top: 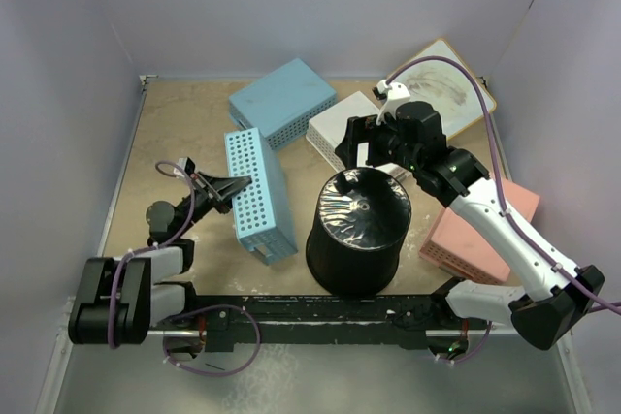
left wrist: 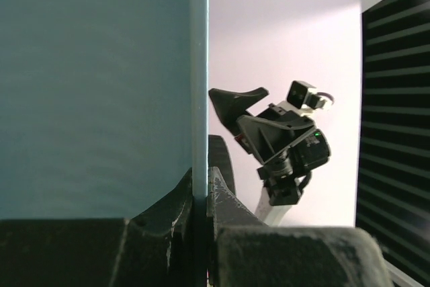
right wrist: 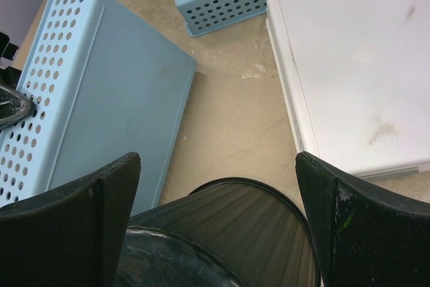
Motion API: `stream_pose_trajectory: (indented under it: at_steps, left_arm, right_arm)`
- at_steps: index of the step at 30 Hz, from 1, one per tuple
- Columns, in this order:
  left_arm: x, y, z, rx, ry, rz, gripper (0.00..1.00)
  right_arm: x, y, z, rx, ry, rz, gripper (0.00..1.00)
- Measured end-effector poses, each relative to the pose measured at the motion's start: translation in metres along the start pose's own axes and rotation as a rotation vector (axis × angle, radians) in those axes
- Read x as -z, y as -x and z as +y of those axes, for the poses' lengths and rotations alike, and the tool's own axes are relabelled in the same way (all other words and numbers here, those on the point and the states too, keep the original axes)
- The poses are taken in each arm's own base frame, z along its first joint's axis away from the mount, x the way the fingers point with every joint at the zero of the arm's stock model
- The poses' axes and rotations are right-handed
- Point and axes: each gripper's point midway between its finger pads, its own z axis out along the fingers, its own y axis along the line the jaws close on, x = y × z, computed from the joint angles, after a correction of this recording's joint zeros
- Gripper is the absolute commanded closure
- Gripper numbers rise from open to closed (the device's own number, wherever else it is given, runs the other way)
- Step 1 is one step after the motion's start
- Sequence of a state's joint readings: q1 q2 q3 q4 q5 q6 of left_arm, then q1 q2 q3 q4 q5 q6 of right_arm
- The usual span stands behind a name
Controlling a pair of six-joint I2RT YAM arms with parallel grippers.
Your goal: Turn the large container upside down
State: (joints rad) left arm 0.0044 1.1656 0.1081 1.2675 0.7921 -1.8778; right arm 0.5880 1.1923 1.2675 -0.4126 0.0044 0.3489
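The large container (top: 357,232) is a tall, ribbed black bin standing in the middle of the table. Its glossy flat base faces up and its wider rim is down. My right gripper (top: 367,154) hovers open over its far side. In the right wrist view the container (right wrist: 232,233) lies below and between the spread fingers (right wrist: 366,226), which do not touch it; the right gripper (right wrist: 216,166) holds nothing. My left gripper (top: 241,183) is shut on the wall of a light blue basket (top: 258,193) standing on its side. The left wrist view shows the left gripper (left wrist: 200,196) pinching that thin wall.
A second light blue basket (top: 281,99) and a white basket (top: 340,125) lie upside down at the back. A pink basket (top: 480,230) lies at the right, under my right arm. A framed board (top: 448,84) leans in the back right corner. Walls enclose the table.
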Motion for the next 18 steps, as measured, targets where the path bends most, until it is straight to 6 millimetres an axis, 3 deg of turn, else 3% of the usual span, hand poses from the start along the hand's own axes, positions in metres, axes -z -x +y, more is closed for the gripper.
stream_pose_trajectory:
  at_steps: [12,18]
  left_arm:
    - [-0.014,0.003,-0.008,0.063,-0.043,0.063,1.0]
    - [-0.026,0.009,0.012,0.082,0.014,0.112,1.0]
  right_arm:
    - [-0.015,-0.011,-0.003,0.0,-0.014,0.048,0.01]
    - [-0.018,-0.014,-0.003,-0.001,-0.013,0.058,0.0]
